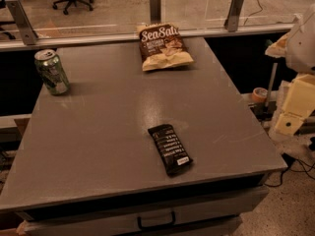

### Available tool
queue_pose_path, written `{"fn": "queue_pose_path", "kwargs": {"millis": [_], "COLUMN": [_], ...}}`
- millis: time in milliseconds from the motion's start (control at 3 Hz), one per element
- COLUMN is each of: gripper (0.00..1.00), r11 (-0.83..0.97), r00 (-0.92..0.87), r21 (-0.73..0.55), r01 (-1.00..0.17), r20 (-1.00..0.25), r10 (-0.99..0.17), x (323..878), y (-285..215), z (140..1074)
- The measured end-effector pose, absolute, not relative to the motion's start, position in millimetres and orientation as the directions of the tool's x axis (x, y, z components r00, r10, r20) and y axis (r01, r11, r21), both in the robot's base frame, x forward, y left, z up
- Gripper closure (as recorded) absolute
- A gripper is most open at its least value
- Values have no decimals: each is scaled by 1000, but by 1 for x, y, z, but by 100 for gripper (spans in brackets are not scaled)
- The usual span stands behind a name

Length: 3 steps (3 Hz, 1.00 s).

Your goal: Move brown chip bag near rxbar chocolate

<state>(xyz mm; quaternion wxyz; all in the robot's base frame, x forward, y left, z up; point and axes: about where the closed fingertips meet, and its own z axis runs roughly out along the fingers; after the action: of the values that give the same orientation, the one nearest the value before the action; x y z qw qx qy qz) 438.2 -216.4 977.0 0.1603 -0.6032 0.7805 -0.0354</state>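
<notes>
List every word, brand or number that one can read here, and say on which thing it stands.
"Sea Salt": white script on the brown chip bag; smaller lines below are too blurred to read.
rxbar chocolate: white lines and a small label, too small to read.
green can: no readable text.
tool, at the right edge of the view: no text seen.

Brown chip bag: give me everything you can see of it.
The brown chip bag is a crinkly pouch with a dark brown top bearing white "Sea Salt" script and a tan-yellow lower part. It looks unopened and lies flat, face up, with its top end pointing away from the camera, at the far edge of the table near the middle. Only the table and the rail behind it touch it. The gripper is off the table's right side, apart from it.
</notes>
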Motion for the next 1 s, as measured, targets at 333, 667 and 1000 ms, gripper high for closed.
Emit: {"fn": "queue_pose_path", "kwargs": {"millis": [333, 667, 1000], "gripper": [0, 0, 0], "r11": [270, 258, 243], "r00": [-221, -193, -137], "r21": [-249, -271, -297], "r01": [-930, -927, -923], "r20": [-208, -246, -335], "r10": [-953, -950, -932], "x": [438, 464, 531], "y": [-216, -205, -173], "z": [977, 972, 963]}}
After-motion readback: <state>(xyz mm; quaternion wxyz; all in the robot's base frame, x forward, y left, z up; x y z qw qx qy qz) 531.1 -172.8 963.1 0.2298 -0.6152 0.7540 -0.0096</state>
